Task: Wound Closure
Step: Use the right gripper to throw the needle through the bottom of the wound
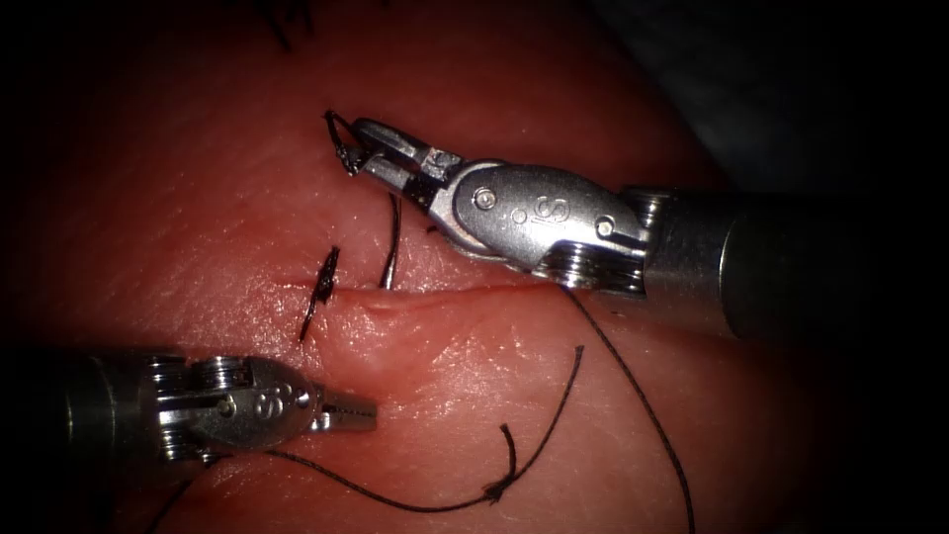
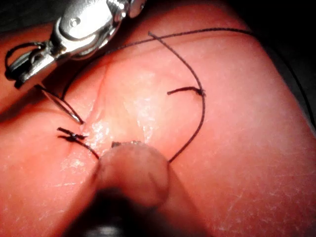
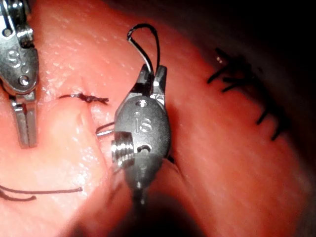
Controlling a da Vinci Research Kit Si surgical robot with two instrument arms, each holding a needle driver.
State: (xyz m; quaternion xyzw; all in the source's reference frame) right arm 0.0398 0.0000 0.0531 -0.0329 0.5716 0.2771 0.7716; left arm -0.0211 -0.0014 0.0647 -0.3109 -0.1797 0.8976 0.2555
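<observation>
The needle (image 1: 391,242) is standing in the tissue (image 1: 198,218) just above the cut (image 1: 435,292), toward the cut's left end; a short curved length is rising from the surface, and its lower end is sinking into the tissue at the cut's upper edge. In the left wrist view the needle (image 2: 64,104) is showing as a thin bright arc entering the tissue beside a dark stitch (image 2: 74,137). The thread (image 1: 633,396) is trailing from under the right tool across the tissue below the cut, and a second strand is looping there with a small knot (image 1: 497,488).

The right end effector (image 1: 358,150) is lying above the cut, coming in from the right, its jaws parted slightly at the tips and grasping a dark loop of thread at the needle's tail end; in the right wrist view that loop (image 3: 145,42) is arching up from between the jaws.

The left end effector (image 1: 361,410) is resting below the cut at the left, its jaws clenched and grasping nothing. A finished stitch (image 1: 321,287) is crossing the cut's left end, just left of the needle. Further dark stitches (image 3: 247,84) are sitting on the tissue beyond the right tool.
</observation>
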